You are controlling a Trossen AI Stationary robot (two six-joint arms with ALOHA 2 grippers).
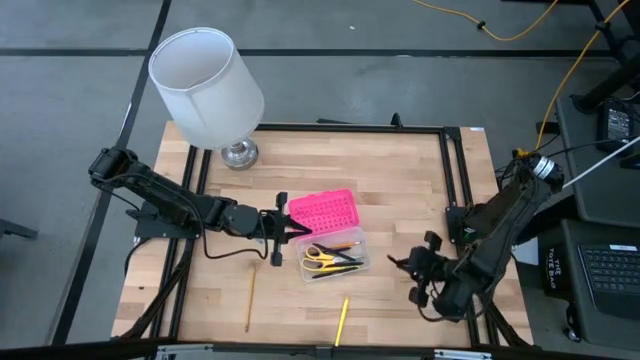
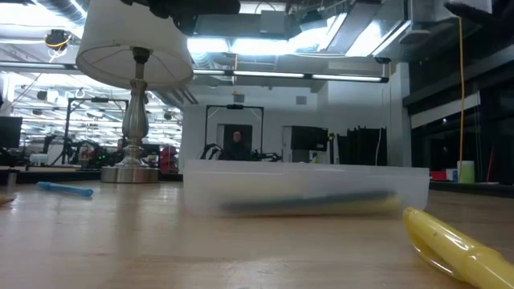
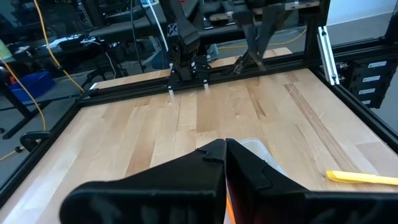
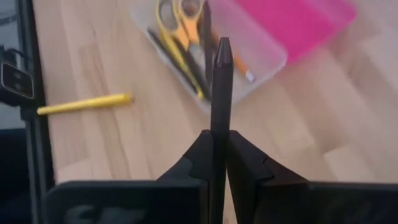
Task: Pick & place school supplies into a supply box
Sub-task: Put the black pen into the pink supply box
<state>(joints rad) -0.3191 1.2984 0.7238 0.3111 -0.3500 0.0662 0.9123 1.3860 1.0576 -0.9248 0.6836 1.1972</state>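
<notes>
Your right gripper point(image 4: 219, 149) pinches a black pen point(image 4: 221, 93) upright, with the supply box point(image 1: 335, 258) just ahead of it, scissors point(image 1: 318, 256) already inside. Carry step: move forward over the clear base, then release. Left gripper point(image 1: 281, 230) beside the pink lid looks pressed together, apparently empty. Two yellow pencils point(image 1: 341, 321) wait on the surface point(image 1: 400, 200).

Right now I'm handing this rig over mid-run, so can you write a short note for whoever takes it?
Right gripper, at the table's near right: shut on a black pen.
Left gripper: beside the supply box, shut, apparently empty.
Done: yellow-handled scissors and several pens lie in the clear base; pink lid open.
Left: place the black pen, then the yellow pencil and the thin pencil on the table.
</notes>
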